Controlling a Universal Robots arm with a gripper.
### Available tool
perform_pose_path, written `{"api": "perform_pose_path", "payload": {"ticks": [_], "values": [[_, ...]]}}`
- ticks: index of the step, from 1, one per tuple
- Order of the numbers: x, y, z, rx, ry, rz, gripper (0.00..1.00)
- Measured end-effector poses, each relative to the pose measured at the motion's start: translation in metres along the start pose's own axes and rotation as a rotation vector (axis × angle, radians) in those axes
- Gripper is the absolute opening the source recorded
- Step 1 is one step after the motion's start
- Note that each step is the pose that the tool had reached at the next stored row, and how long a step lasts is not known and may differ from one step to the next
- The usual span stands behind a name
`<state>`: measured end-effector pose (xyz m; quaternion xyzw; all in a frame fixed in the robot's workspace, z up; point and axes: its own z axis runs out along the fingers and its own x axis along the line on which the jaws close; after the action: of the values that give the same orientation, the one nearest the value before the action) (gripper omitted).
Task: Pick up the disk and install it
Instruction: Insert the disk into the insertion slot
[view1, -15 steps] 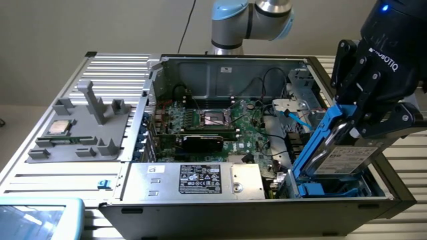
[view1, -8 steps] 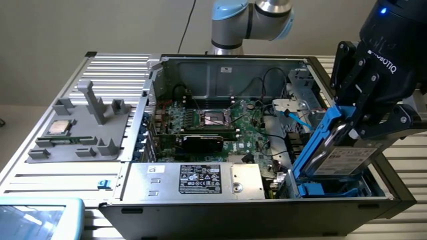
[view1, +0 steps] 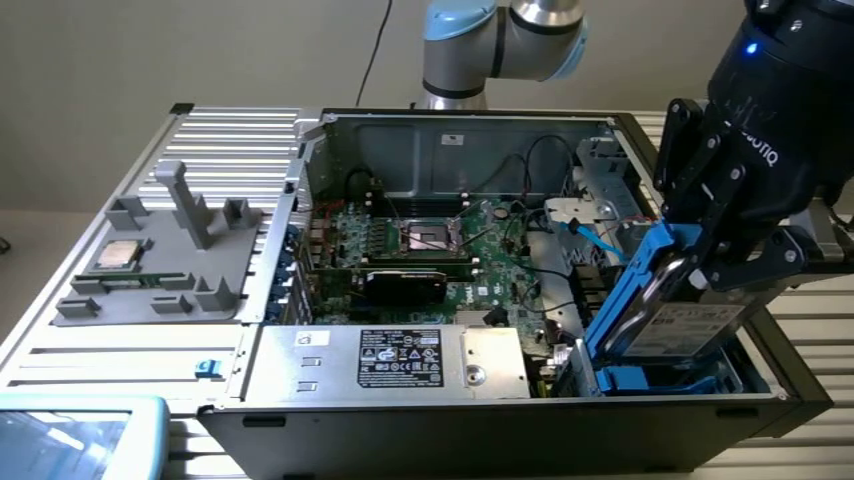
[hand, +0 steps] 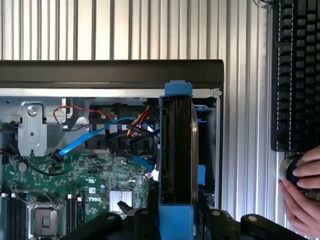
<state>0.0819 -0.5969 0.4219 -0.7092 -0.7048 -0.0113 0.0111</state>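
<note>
The disk is a grey drive with a white label, clipped in a bright blue bracket. It hangs tilted on edge over the drive bay at the exterior view's right corner of the open computer case. My gripper is shut on its upper end. In the wrist view the disk shows edge-on, running away from my gripper, with its far blue tab close to the case's black wall.
The motherboard, the power supply and a blue cable lie inside the case. A second blue bracket sits low in the bay. A grey fixture holding a processor chip stands outside. A person's hand rests near a keyboard.
</note>
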Motion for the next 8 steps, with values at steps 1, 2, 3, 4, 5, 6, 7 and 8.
{"api": "perform_pose_path", "payload": {"ticks": [1,2,3,4,5,6,7,8], "values": [[0.0,0.0,0.0018,0.0,0.0005,0.0,0.37],[0.0,0.0,0.0036,0.0,0.001,0.0,0.37],[0.0,0.0,0.0054,0.0,0.0013,0.0,0.37],[0.0,0.0,0.0072,0.0,0.0015,0.0,0.37],[0.0,0.0,0.009,0.0,0.0019,0.0,0.37],[0.0,0.0,0.0108,0.0,0.0021,0.0,0.37],[0.0,0.0,0.0126,0.0001,0.0023,0.0,0.37],[0.0,0.0,0.0145,0.0001,0.0025,0.0,0.37]]}}
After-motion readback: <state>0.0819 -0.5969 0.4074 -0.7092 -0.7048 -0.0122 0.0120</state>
